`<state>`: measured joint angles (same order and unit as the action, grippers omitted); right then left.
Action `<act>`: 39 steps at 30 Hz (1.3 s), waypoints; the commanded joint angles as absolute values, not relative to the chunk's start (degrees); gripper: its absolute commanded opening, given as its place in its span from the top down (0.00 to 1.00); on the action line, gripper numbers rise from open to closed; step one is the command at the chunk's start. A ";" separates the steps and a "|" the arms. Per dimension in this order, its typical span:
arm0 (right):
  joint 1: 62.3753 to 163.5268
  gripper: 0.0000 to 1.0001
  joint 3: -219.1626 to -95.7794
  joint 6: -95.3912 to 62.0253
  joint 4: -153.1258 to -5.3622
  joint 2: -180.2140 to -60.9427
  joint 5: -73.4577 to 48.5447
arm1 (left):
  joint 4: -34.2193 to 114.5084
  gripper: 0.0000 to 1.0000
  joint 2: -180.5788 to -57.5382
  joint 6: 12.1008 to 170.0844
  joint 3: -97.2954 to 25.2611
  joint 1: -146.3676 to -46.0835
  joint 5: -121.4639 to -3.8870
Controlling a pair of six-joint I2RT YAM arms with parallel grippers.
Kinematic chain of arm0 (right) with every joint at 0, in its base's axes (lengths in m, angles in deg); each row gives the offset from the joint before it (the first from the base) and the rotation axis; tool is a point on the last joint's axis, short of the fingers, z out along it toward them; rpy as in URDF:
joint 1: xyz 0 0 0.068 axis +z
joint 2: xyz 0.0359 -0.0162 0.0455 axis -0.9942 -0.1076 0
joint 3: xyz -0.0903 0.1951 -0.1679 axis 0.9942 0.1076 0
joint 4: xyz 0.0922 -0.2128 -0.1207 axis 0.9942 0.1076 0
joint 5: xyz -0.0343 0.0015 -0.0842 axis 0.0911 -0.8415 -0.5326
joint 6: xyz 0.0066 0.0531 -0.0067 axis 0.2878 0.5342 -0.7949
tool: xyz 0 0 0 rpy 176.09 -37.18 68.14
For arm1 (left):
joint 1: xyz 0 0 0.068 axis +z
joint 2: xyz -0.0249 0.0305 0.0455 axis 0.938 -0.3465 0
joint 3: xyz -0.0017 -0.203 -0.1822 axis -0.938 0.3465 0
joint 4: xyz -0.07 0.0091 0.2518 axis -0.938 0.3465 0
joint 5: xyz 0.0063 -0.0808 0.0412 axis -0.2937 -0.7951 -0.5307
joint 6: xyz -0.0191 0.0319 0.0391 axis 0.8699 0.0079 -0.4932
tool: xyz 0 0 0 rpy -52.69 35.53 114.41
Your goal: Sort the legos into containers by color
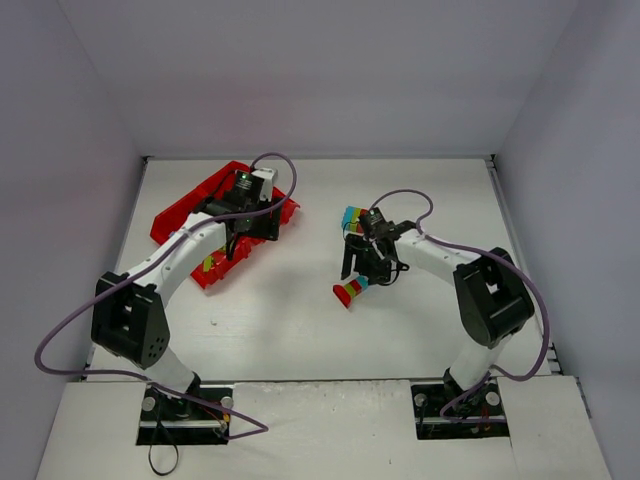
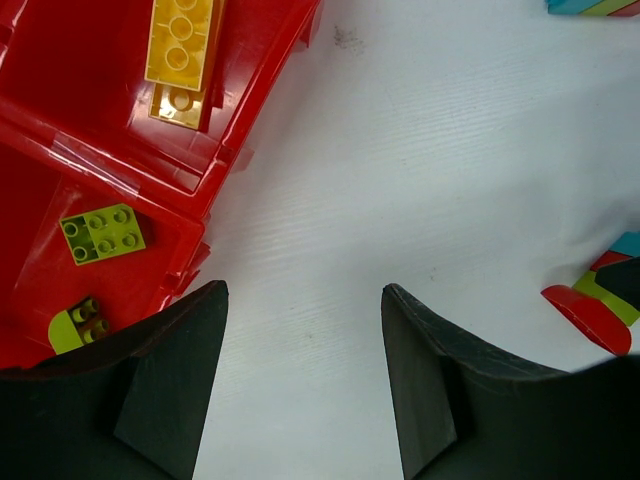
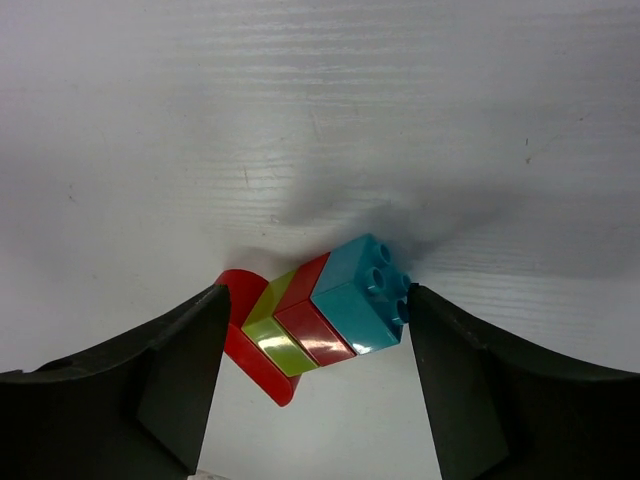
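One red tray (image 1: 185, 205), two grippers (image 2: 303, 295) (image 3: 317, 300), two multicolour stacks (image 1: 352, 216) (image 1: 350, 291), two lime bricks (image 2: 103, 233) (image 2: 70, 328), at least one yellow brick (image 2: 180, 40)

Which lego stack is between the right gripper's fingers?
The red, lime and teal stack, lying on its side and the nearer of the two, sits inside the right gripper. The other stack lies farther back, outside it.

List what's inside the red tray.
A yellow brick lies in one compartment of the red tray, two lime green bricks in another. From above, the left arm covers much of the rest.
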<state>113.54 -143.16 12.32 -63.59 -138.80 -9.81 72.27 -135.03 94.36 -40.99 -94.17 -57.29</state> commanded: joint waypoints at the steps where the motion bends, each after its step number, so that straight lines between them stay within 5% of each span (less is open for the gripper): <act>1: 114.32 0.33 -144.50 13.42 -61.91 -139.25 -9.73 | 70.64 0.43 -131.10 95.42 -41.11 -94.77 -57.67; 5: 114.58 0.49 -145.73 12.54 -62.00 -140.74 -8.94 | 70.64 0.43 -130.58 95.42 -40.49 -94.77 -57.32; 11: 116.16 0.56 -152.93 9.56 -64.02 -146.53 -8.58 | 71.16 0.43 -129.79 95.07 -40.49 -94.77 -56.09; 17: 116.43 0.88 -166.02 3.32 -64.46 -154.70 -9.37 | 72.13 0.43 -128.29 94.11 -40.31 -94.69 -53.29; 20: 116.43 0.89 -170.60 -1.43 -64.28 -157.09 -9.64 | 72.39 0.43 -127.76 94.01 -40.05 -94.60 -52.31; 23: 116.43 0.82 -172.27 -5.73 -64.28 -157.27 -11.65 | 72.22 0.43 -127.50 94.45 -39.96 -94.51 -52.30; 28: 116.43 0.31 -172.01 -8.99 -64.28 -156.22 -14.38 | 71.34 0.43 -128.46 95.16 -40.31 -94.51 -52.92; 39: 116.69 0.28 -168.24 4.08 -62.26 -153.32 -18.60 | 71.51 0.43 -129.78 96.91 -41.98 -94.60 -52.57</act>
<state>116.45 -168.88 -1.83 -63.94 -157.97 -15.72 73.21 -130.28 95.54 -39.27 -94.44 -53.51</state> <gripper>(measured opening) 0.728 0.568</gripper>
